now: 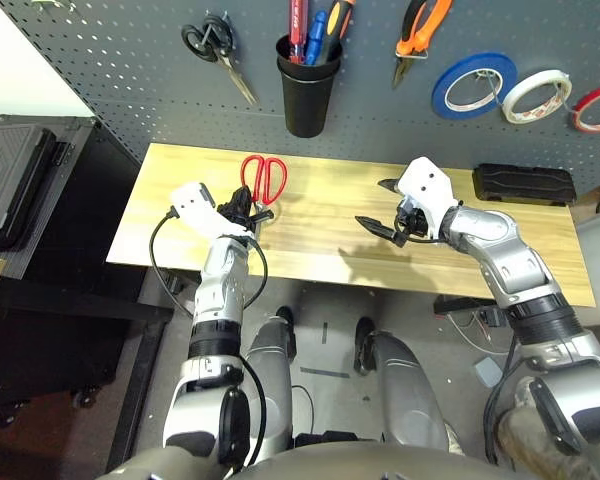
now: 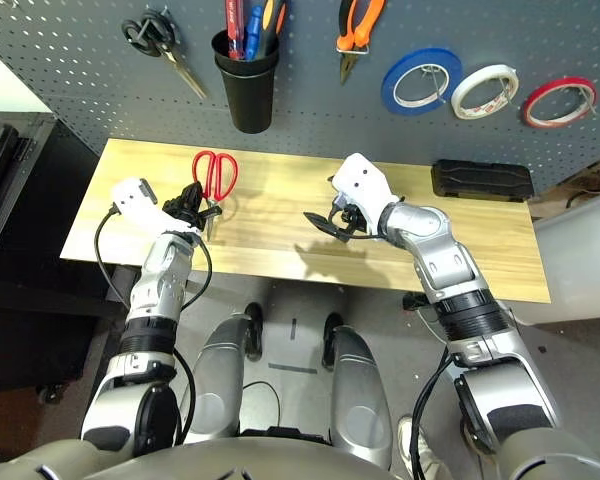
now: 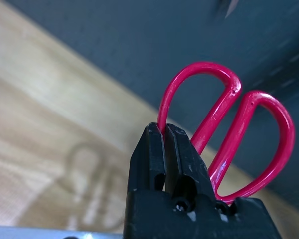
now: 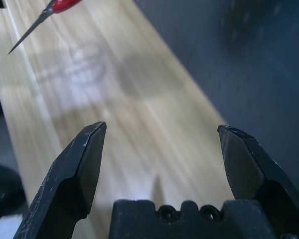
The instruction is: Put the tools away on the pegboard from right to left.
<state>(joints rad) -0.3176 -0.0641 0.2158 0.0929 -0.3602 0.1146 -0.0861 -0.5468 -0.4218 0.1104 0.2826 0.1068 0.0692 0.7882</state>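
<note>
My left gripper is shut on one handle loop of the red-handled scissors, holding them a little above the left part of the wooden table. The left wrist view shows the fingers pinching the loop of the scissors. Over the middle of the table my right gripper hangs open with nothing in it. On the pegboard behind hang the orange-and-black pliers and, far right, the red tape ring. A red handle stands in the black cup.
Black-handled scissors hang at the pegboard's left. A blue tape roll and a white one hang between the pliers and the red ring. A black case lies at the table's back right. A dark cabinet stands to the left.
</note>
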